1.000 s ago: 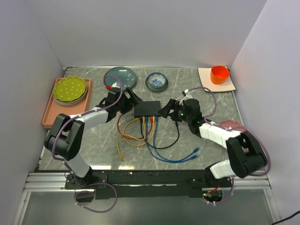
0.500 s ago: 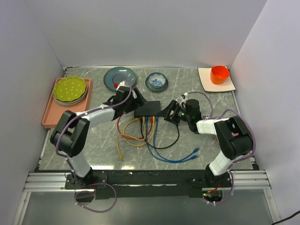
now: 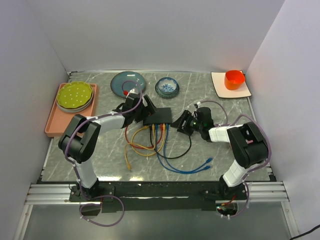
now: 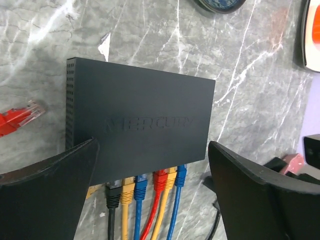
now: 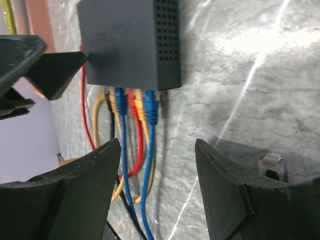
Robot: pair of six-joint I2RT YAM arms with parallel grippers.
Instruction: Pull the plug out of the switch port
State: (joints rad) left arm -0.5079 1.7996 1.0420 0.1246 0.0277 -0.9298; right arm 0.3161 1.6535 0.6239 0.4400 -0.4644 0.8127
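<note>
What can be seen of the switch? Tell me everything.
The switch is a flat matte-black box with MERCURY embossed on top and vent holes on its short ends. It lies flat on the marble table. Six plugs sit in its near edge: black, yellow, blue, red, yellow, blue. Whether the open left fingers touch it is unclear.

In the left wrist view, the bottom edge is cutting off the six coloured network cables (image 4: pixel 139 212), and the left edge is cutting the loose red plug (image 4: pixel 17 117). At the lower right of the right wrist view, the right gripper's black finger (image 5: pixel 230 200) is hiding part of a clear plug (image 5: pixel 272 167).
</note>
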